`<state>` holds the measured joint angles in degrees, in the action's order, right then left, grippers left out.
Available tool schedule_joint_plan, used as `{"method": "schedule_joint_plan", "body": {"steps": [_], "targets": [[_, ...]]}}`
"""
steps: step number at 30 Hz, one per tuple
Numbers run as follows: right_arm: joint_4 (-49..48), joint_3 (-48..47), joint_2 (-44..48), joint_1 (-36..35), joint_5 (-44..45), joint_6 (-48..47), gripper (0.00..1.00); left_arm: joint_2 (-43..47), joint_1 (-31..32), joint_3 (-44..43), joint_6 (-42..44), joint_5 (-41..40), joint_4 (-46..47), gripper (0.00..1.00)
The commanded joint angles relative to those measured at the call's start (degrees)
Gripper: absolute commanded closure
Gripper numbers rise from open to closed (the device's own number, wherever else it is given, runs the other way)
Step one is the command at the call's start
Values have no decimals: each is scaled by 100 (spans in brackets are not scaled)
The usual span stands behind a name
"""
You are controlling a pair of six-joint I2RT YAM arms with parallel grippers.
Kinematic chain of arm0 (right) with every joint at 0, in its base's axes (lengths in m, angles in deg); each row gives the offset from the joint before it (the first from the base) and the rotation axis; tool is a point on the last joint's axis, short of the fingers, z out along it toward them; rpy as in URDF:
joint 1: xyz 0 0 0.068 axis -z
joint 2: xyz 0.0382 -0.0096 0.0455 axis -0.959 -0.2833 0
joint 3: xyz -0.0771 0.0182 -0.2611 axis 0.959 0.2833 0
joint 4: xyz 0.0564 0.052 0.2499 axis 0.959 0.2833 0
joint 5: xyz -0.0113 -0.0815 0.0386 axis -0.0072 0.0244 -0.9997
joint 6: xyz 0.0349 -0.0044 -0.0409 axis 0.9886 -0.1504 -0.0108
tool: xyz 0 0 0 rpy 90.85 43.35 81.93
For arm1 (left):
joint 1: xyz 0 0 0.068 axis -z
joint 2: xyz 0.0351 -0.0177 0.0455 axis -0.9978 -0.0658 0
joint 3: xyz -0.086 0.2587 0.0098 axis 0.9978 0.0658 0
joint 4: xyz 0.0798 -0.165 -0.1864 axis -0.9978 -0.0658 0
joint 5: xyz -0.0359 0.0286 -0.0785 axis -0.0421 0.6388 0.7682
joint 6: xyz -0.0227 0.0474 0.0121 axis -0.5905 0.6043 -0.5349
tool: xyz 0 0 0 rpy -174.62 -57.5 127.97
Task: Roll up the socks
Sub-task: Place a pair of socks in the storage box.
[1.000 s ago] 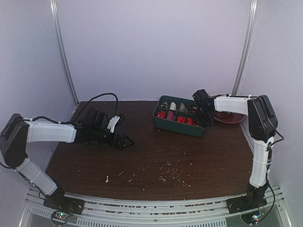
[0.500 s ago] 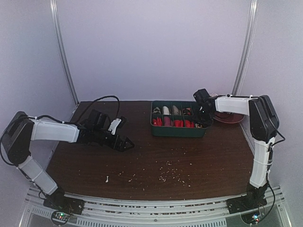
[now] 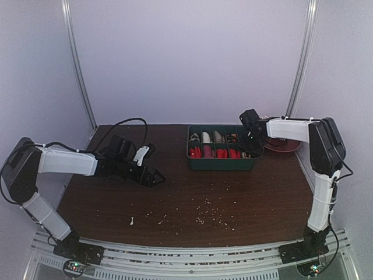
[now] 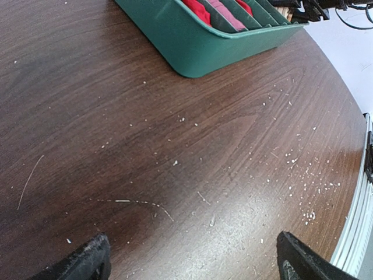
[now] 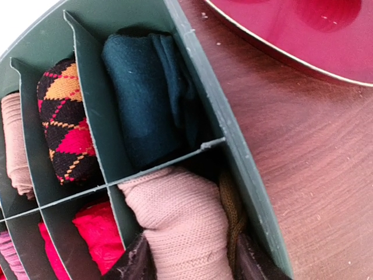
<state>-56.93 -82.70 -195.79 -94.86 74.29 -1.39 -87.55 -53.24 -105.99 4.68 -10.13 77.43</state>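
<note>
The right end effector is spread, with one dark finger at each flank of the rolled beige sock. The roll keeps its round shape between them. It sits in the green tray, in the end compartment against the wall that faces the plate, and a brown sock lies between it and that wall. Across the next divider, in the tray's corner compartment, lies the folded teal sock. One column further from that wall are an argyle sock and a red bundle. Outside the same wall a strip of bare wood separates the tray from the maroon plate, which leaves little room on that side.

The left end effector is open wide and holds nothing. It hangs low over the table, well apart from the tray's left end. Between it and the tray is unbroken brown wood. Pale crumbs are scattered in front of the tray towards the table's near edge, where a metal rail runs.
</note>
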Motion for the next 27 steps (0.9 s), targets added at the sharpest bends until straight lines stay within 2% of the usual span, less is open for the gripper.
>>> {"method": "schedule_joint_plan", "body": {"steps": [1,18,25,27], "targets": [[852,305,91,155,228,124,45,159,2,-41,105,79,214,2],[611,241,721,-78,300,-188,47,64,3,-34,96,-6,247,2],[53,465,1366,-294,412,-941,45,253,-3,117,24,-218,632,2],[-256,641,1630,-326,398,-1209,45,351,-1,134,-193,-618,657,2]]}}
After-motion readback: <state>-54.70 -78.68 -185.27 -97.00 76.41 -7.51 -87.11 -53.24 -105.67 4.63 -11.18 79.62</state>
